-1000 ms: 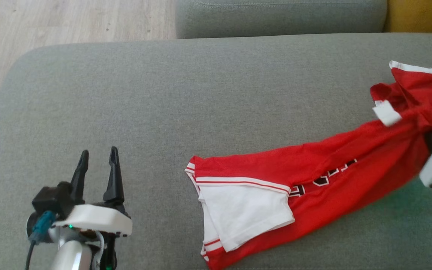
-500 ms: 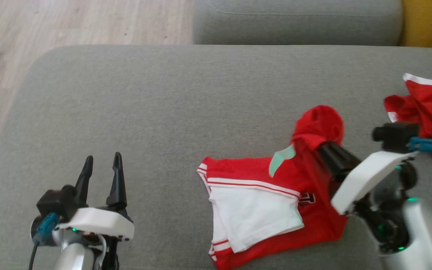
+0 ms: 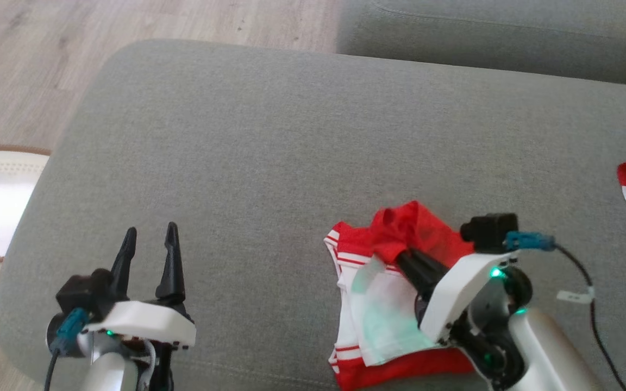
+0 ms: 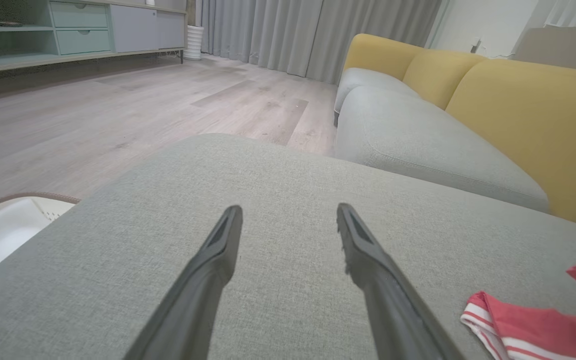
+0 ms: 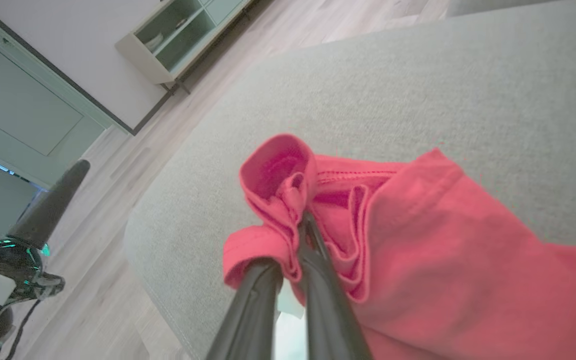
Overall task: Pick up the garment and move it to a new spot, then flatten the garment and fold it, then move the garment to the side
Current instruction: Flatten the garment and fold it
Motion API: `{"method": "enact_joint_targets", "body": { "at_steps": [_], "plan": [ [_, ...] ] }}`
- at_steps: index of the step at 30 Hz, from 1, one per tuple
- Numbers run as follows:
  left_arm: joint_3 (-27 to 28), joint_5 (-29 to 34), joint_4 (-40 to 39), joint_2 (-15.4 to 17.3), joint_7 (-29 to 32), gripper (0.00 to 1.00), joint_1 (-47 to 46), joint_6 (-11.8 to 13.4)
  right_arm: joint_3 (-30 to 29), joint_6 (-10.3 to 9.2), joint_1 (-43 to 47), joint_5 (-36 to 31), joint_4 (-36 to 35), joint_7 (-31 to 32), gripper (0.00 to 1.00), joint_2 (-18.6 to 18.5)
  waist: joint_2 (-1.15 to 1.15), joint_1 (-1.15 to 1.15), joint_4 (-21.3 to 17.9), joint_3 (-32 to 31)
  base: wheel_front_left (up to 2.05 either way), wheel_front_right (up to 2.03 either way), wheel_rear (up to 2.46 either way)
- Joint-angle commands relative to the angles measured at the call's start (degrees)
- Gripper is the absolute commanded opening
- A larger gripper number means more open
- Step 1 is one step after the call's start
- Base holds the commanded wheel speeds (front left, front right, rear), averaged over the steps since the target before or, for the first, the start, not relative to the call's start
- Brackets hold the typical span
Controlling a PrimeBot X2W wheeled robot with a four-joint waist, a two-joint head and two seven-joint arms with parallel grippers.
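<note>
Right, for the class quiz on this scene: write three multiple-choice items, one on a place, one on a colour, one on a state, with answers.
1. Where does the garment lie relative to the left gripper?
A. To the robot's right of it, on the grey cushion
B. To the robot's left of it
C. On a wooden table

2. What colours is the garment?
A. Blue and yellow
B. Red and white
C. Black and green

3. How is the right gripper?
A. Open above bare cushion
B. Open around a cup
C. Shut on the garment

Answers: 1 A, the head view shows it right of the open left gripper; 2 B, red cloth with a white panel and stripes; 3 C, it pinches a bunched red fold.
</note>
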Motion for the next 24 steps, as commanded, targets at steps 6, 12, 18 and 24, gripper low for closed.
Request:
{"method": "enact_joint_targets", "body": {
  "at_steps": [6, 12, 18, 24],
  "plan": [
    [2.4, 0.6, -1.4, 0.0, -0.7, 1.00, -3.0, -0.4, 4.7, 0.37, -3.7, 0.9, 3.9, -3.0, 0.00, 1.1, 0.00, 0.00, 0.3, 0.1, 0.00, 0.00, 0.00],
    [2.7, 0.6, -1.0, -0.2, -0.7, 1.00, -3.2, -0.5, 8.5, 0.37, -6.0, 4.6, 10.5, -6.0, 0.74, 1.2, 0.00, 0.00, -1.0, 0.2, 0.00, 0.00, 0.00],
    [3.2, 0.7, -0.8, -0.2, -0.7, 1.00, -2.9, -0.4, 9.6, 0.37, -7.9, 10.6, 9.2, -10.2, 1.00, 0.1, 0.00, 0.00, -2.8, -0.6, 0.00, 0.00, 0.00],
    [3.7, 0.9, -0.9, -0.3, -0.7, 1.00, -2.4, -0.5, 7.3, 0.37, -7.9, 16.6, 1.2, -13.9, 1.00, -5.8, 0.00, 0.00, -4.5, -1.8, 0.00, 0.00, 0.00]
  ]
}}
